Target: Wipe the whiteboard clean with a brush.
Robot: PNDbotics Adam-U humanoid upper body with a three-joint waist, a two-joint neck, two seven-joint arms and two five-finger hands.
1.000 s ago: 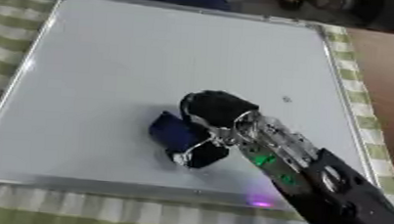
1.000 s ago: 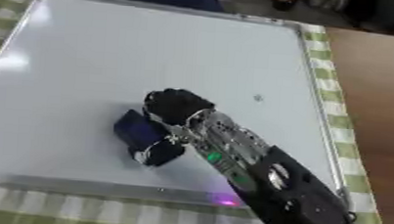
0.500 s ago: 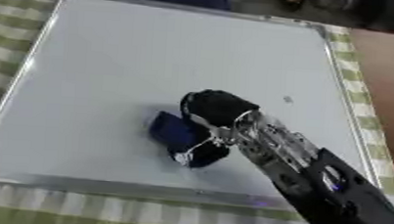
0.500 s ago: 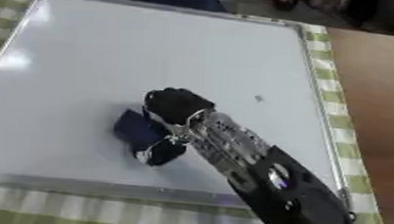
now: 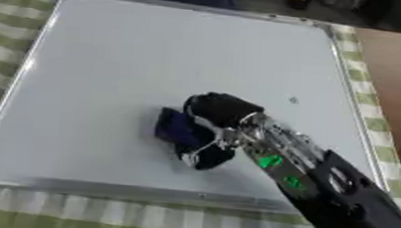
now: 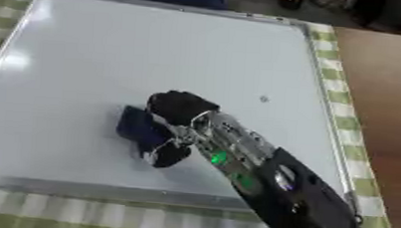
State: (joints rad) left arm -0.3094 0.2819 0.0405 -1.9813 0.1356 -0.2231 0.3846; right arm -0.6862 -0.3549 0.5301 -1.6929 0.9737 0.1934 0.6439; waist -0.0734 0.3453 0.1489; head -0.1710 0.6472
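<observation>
With our right hand (image 5: 217,111) curled round the dark blue brush (image 5: 178,128), which sits on the whiteboard (image 5: 137,57) nearer its near edge, we should keep it flat and sweep out to the small speck (image 5: 293,99) by the right edge.

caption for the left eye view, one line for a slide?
Right hand curled round a dark blue brush on the whiteboard, a small dark mark to its right.
</observation>
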